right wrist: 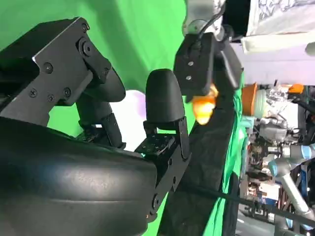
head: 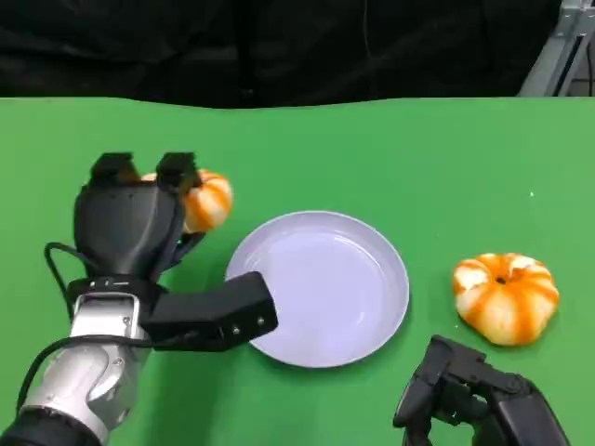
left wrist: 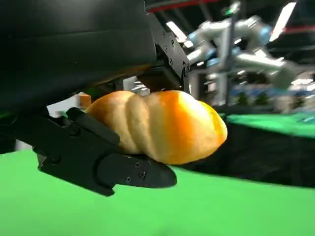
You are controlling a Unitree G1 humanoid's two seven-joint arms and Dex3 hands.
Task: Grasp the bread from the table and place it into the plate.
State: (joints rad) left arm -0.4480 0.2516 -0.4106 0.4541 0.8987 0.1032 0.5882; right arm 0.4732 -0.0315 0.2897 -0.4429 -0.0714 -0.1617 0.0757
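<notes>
Bread (head: pixel 206 200) grasped in left hand (head: pixel 139 223), clamped between fingers above and thumb below, lifted clear of green worktop (head: pixel 372 149) per left wrist view. Sits at plate's 10 o'clock, just off rim. Plate (head: pixel 372 325) bare. Judged: grasp done, carry over and release left. 2nd bread (head: pixel 505 295) on worktop at plate's 3 o'clock, apart from rim, untouched. Right hand (head: pixel 465 390) at plate's 5 o'clock, holding nothing, fingers apart. Path to plate looks unobstructed.
</notes>
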